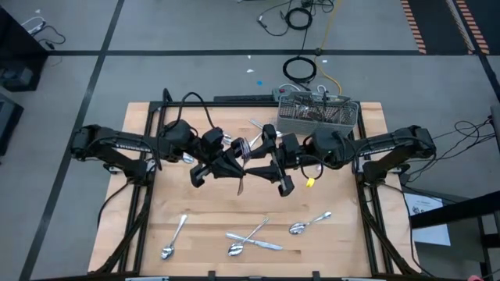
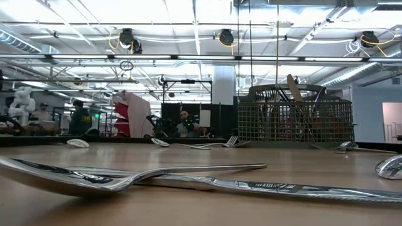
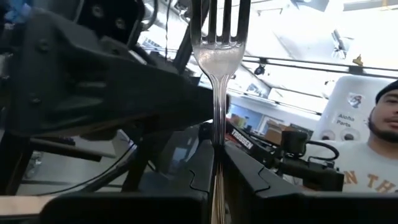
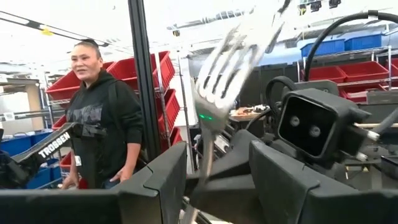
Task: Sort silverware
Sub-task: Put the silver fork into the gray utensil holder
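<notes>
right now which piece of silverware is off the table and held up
The fork pinched in the left tool, tines up, mid-table. The spoons and other pieces lie flat on the wood, some along the near edge and others farther back.

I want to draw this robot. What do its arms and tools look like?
Both arms are black and jointed. The left arm carries white lettering along its side, and a black cable loops above it. The right arm has a small yellow tag near its wrist. Each tool has two flat, dark, blocky fingers.
</notes>
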`<state>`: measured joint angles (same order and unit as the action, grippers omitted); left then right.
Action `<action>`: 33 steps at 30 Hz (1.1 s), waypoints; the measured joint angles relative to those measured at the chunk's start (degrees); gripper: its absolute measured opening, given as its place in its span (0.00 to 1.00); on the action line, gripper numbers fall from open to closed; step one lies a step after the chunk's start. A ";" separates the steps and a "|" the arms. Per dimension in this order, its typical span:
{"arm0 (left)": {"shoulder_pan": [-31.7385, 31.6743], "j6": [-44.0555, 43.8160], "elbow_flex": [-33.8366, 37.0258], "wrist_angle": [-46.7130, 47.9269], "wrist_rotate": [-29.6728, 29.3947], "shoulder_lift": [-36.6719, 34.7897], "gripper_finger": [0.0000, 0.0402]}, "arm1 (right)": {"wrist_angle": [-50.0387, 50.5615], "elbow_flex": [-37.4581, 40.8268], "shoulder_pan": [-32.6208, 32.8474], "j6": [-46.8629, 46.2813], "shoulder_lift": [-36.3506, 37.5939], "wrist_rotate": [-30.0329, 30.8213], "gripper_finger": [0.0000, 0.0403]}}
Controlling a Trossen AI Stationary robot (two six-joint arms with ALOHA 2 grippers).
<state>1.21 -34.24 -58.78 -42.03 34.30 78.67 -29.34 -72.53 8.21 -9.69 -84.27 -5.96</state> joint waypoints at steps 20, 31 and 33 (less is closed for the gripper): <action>-0.09 -2.96 0.00 2.27 -3.69 0.00 0.07 | -0.60 0.07 0.13 0.28 0.00 -0.22 0.24; 0.04 -5.50 0.00 2.18 -5.41 0.00 0.18 | -0.52 0.07 -0.13 1.89 0.00 -3.06 0.01; -0.12 -5.53 0.00 2.41 -5.36 0.00 0.23 | -0.48 0.07 -0.32 1.70 0.02 -3.36 0.01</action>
<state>1.09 -39.77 -58.78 -39.62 28.94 78.67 -29.82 -72.47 7.88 -7.98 -84.25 -9.32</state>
